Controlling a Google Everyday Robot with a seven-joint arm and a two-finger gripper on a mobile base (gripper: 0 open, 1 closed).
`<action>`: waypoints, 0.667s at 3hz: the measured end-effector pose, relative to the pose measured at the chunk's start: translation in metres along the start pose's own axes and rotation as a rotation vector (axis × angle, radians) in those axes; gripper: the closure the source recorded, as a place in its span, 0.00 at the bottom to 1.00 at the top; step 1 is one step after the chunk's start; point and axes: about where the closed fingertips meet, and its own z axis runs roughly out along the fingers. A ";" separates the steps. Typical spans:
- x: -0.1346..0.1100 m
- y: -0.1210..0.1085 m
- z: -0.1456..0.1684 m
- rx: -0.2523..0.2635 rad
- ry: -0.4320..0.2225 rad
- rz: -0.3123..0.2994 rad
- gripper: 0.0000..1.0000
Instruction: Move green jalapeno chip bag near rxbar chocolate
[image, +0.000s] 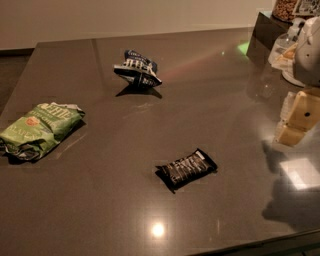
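The green jalapeno chip bag (37, 130) lies crumpled on the dark grey table (100, 210) at the left edge, its orange-red mark facing up. The rxbar chocolate (186, 169), a small black bar with white lettering, lies flat near the middle front of the table, well to the right of the green bag. My gripper (294, 125), cream-coloured on a white arm, hangs above the table's right side. It is far from the green bag, to the right of the bar, and holds nothing.
A dark blue and white snack bag (137, 69) stands propped at the back centre. A dark box (265, 30) with a jar (286, 7) on it and a clear container (281, 47) stand at the back right corner. The table's front edge runs along the bottom right.
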 end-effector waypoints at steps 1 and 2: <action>-0.005 -0.002 0.001 -0.006 -0.011 -0.004 0.00; -0.033 -0.016 0.009 -0.040 -0.073 -0.027 0.00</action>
